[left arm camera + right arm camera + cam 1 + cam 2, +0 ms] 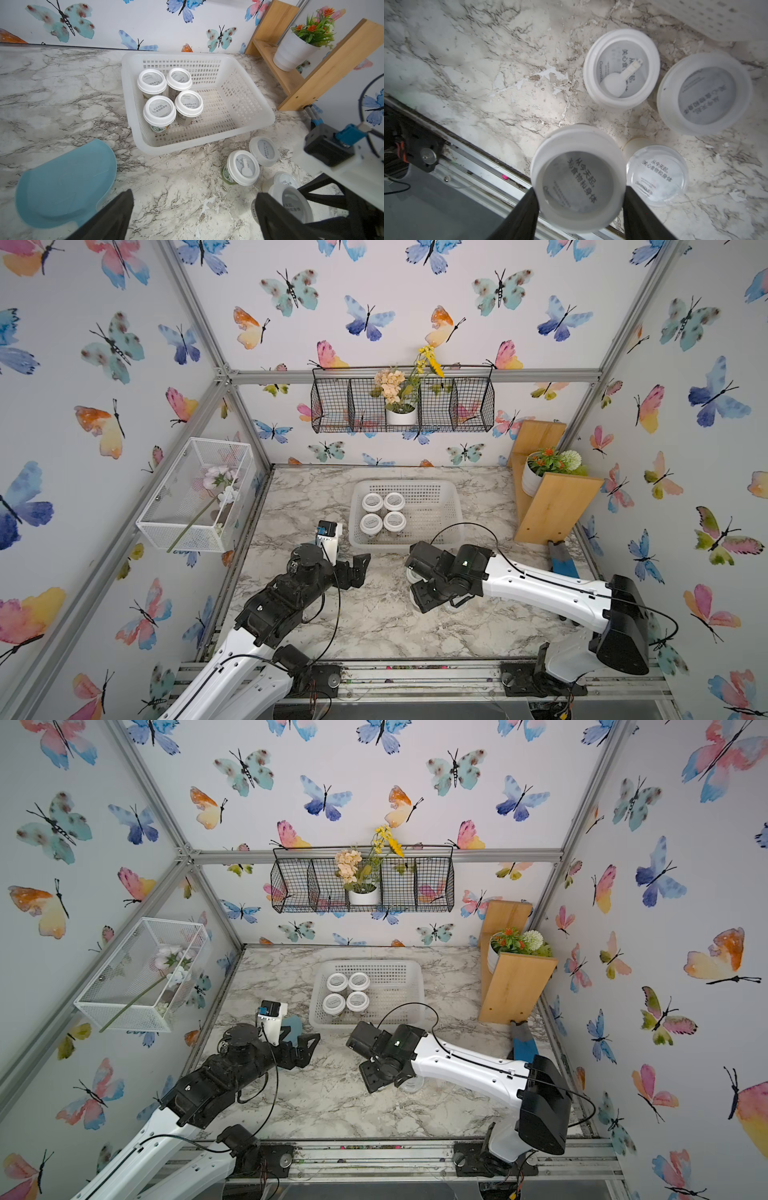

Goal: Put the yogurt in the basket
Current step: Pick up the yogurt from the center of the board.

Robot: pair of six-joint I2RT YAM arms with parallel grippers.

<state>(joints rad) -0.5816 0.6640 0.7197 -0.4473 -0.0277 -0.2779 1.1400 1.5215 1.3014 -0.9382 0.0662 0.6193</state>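
Note:
The white perforated basket (pixel 449 489) (pixel 399 973) (pixel 249 108) stands at the back middle of the marble table, with several white-lidded yogurt cups (pixel 383 512) (pixel 160 110) upright in its left half. My right gripper (pixel 580 192) is shut on another yogurt cup (pixel 578 178), one finger on each side of its lid. Three loose cups stand by it: one with a spoon on its lid (pixel 620 68) (pixel 243 167), one white-lidded (pixel 704 93), one flat-lidded (pixel 656 174). My left gripper (pixel 193 216) (pixel 357 568) hangs open over bare table, left of the basket's front.
A light blue plate (pixel 64 182) (pixel 295 1029) lies beside my left gripper. A wooden shelf (pixel 552 506) with a potted plant stands at the back right, with a blue brush (pixel 563 560) in front of it. A white mesh box (pixel 195 497) and a black wire basket (pixel 469 406) hang on the walls.

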